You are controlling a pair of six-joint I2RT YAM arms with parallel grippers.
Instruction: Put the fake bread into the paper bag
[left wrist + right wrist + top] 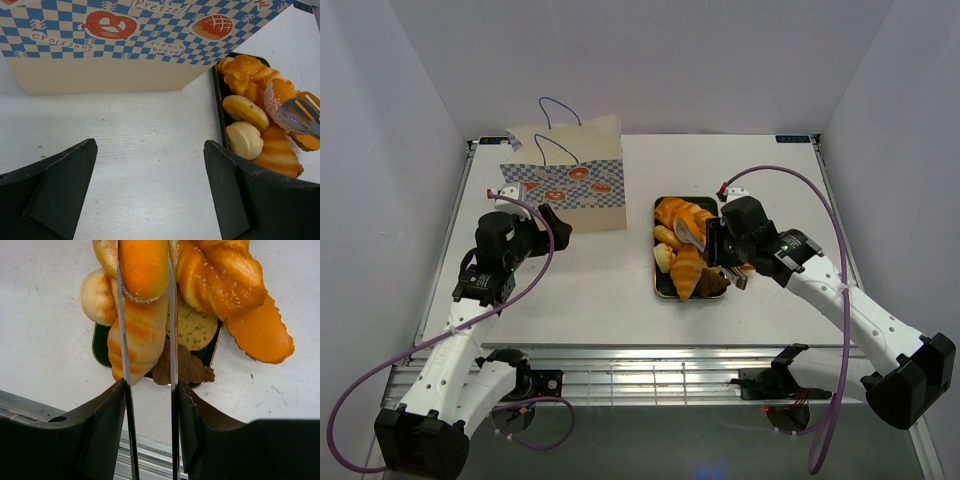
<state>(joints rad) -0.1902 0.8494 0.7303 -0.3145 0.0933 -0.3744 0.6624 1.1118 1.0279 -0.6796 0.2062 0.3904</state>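
The right tool [150, 400] was clenched on the metal tongs [173, 315], and the tongs pinched one orange roll [145, 265] of the fake bread [682, 250] over the dark green tray [99, 347], where the other pieces lay. The left tool [150, 155] hung released above the bench [150, 125], near the paper bag [565, 185], which stood upright left of the tray

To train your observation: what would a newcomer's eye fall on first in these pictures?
The glossy orange and golden fake bread heaped on a dark green tray right of centre, with the right gripper squeezing metal tongs around one piece. Next, the blue-checkered paper bag standing at the far left, the open left gripper near it.
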